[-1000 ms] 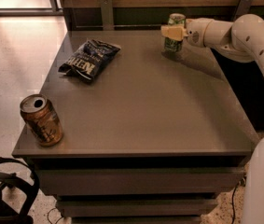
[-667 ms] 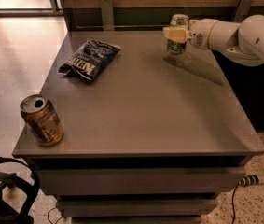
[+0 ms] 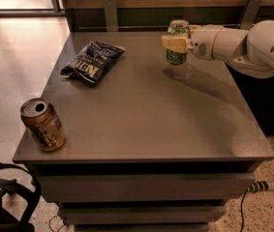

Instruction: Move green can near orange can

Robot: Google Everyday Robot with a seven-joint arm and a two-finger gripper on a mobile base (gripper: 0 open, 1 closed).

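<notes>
Far back, gripper (image 3: 171, 40) fingers (image 3: 175, 44) pinch green can (image 3: 176, 57); chip bag (image 3: 94, 62) lies roughly between it and orange can (image 3: 43, 125).

The pincer (image 3: 176, 43), clamped on the green can (image 3: 177, 57), has drifted slightly left and nearer to us. The can under it now seems lifted just clear of the table (image 3: 141, 129). To the pincer's right, the robot's white body has left view.

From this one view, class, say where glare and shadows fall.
Camera view: glare washes the floor top left; the pincer, shut on the green can over the far side of the table, casts a shadow onto it.
</notes>
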